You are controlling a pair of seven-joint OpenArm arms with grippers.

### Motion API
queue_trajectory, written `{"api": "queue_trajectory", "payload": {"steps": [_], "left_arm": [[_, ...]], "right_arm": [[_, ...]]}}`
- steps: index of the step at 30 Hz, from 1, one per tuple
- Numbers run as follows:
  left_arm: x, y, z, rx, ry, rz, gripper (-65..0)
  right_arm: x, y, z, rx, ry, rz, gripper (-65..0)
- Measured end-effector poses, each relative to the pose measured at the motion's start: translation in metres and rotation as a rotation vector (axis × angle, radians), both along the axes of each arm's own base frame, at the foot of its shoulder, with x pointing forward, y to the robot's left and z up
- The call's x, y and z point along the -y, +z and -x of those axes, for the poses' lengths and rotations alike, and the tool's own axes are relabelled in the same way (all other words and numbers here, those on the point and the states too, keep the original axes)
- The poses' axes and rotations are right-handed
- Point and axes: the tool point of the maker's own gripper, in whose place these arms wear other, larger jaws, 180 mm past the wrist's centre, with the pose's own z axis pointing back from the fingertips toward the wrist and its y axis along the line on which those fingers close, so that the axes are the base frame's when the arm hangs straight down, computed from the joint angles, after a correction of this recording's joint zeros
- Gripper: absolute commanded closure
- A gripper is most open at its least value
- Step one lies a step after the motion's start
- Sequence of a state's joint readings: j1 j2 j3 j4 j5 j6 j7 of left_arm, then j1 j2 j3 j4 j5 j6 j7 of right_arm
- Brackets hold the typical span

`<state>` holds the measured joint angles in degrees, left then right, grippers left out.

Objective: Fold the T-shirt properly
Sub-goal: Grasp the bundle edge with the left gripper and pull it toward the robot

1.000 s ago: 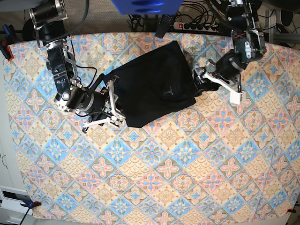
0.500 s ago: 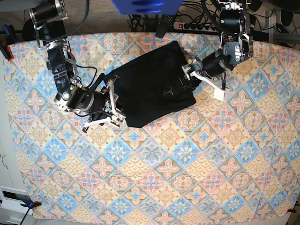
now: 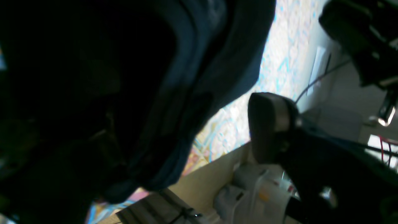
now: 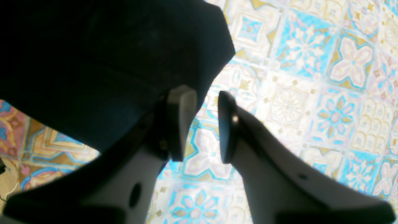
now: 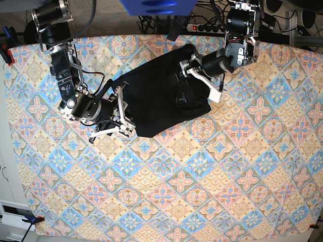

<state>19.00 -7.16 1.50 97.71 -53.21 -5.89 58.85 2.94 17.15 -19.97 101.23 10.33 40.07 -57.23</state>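
Base view: the tablecloth (image 5: 166, 191) carries the black T-shirt (image 5: 156, 101), bunched between both grippers. The left gripper (image 5: 199, 80) straddles its far edge, jaws spread. The right gripper (image 4: 202, 123) stands parted, empty, cloth beside one finger.

Left gripper (image 5: 198, 80) moved inward over T-shirt (image 5: 156, 96), jaws open.

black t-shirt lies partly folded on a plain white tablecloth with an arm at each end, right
Not quite. The base view shows the tablecloth is colourfully patterned, not plain white. The rest holds: the black T-shirt lies partly folded, with the left gripper and right gripper at its ends.
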Motion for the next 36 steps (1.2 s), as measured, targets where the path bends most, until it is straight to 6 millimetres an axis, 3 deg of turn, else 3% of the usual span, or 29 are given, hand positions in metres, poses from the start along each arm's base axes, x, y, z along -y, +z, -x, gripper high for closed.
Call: {"api": "queue_trajectory", "payload": {"steps": [6, 9, 13, 21, 32, 36], "left_arm": [[0.009, -0.039, 0.015, -0.124, -0.043, -0.006, -8.6], [0.008, -0.041, 0.017, -0.132, -0.037, -0.003, -1.7], [0.011, -0.033, 0.016, -0.109, -0.048, 0.000, 0.0], [0.032, -0.002, 0.036, -0.033, -0.130, 0.019, 0.0], [0.029, 0.010, 0.063, -0.038, -0.138, 0.016, 0.0], [0.014, -0.001, 0.063, -0.006, -0.095, -0.056, 0.0]], "right_arm": [[0.000, -0.001, 0.001, -0.002, 0.000, 0.000, -15.7], [0.000, -0.001, 0.001, -0.002, 0.000, 0.000, -15.7], [0.000, -0.001, 0.001, -0.002, 0.000, 0.000, -15.7], [0.000, -0.005, 0.007, -0.017, 0.000, 0.000, -15.7], [0.000, -0.005, 0.006, -0.016, 0.000, 0.000, -15.7], [0.000, -0.004, 0.006, -0.015, 0.000, 0.000, -15.7]]}}
